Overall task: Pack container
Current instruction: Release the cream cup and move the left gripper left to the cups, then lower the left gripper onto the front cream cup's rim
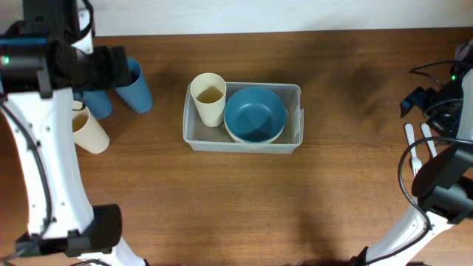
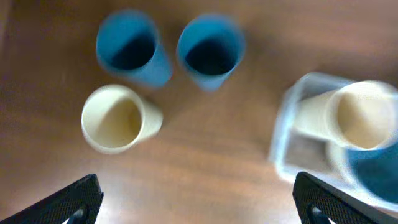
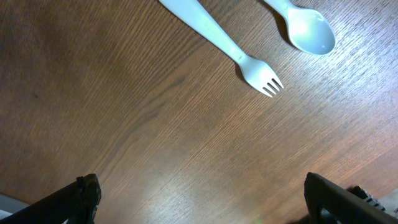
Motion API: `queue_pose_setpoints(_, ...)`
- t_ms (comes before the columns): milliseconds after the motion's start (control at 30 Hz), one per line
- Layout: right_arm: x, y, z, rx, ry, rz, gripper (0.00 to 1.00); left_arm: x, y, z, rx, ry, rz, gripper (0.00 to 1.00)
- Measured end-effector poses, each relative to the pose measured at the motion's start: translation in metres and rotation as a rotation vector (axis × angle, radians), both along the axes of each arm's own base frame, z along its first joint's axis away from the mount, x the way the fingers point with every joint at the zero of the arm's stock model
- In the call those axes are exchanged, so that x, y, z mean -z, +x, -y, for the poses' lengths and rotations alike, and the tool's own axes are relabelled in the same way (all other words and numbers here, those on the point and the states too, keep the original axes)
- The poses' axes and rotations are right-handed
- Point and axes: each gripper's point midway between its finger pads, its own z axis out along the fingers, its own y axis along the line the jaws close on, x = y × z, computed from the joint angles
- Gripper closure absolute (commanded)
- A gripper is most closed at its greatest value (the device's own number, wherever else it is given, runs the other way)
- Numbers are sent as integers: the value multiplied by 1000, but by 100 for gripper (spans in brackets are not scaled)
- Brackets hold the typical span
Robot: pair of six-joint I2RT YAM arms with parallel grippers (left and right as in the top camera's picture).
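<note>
- A clear container (image 1: 244, 147) sits mid-table on the wooden table (image 1: 222, 207).
- Inside it a cream cup (image 1: 208, 98) stands at the left, right beside a blue bowl (image 1: 255, 114).
- Far left, two blue cups (image 1: 137, 90) and a second cream cup (image 1: 90, 131) cluster, partly under the left arm (image 1: 29, 148).
- Far right, two white utensils (image 1: 411, 144) lie side by side.

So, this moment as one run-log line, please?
container: cream cup, blue bowl inside | table: two blue cups, second cream cup, fork, spoon | left pincer: open | right pincer: open
</note>
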Motion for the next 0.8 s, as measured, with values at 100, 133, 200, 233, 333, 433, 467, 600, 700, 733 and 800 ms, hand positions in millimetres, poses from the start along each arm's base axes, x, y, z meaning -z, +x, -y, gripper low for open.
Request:
queue_pose_setpoints(100, 0, 0, 0, 0, 0, 0, 1, 33, -7, -23, -61, -6, -114, 0)
queue_pose_setpoints(133, 0, 0, 0, 0, 0, 0, 1, 41, -9, -30, -81, -4, -138, 0)
queue_pose_setpoints(200, 0, 0, 0, 0, 0, 0, 0, 55, -13, -47, -128, -6, -178, 0)
queue_pose_setpoints(233, 0, 0, 0, 0, 0, 0, 1, 59, -15, -53, -147, -8, -190, 0)
queue_pose_setpoints(333, 0, 0, 0, 0, 0, 0, 1, 69, -21, -78, -213, -18, -207, 0)
queue_pose_setpoints(433, 0, 0, 0, 0, 0, 0, 1, 74, -21, -92, -243, -42, -197, 0)
queue_pose_setpoints(467, 0, 0, 0, 0, 0, 0, 1, 75, -19, -94, -236, -53, -190, 0)
queue_pose_setpoints(600, 0, 0, 0, 0, 0, 0, 1, 84, -8, -89, -182, -88, -166, 0)
queue_pose_setpoints(700, 0, 0, 0, 0, 0, 0, 1, 94, -3, -84, -155, -104, -170, 0)
queue_pose_setpoints(733, 0, 0, 0, 0, 0, 0, 1, 99, -2, -83, -149, -108, -178, 0)
queue_pose_setpoints(800, 0, 0, 0, 0, 0, 0, 1, 110, -1, -82, -134, -112, -194, 0)
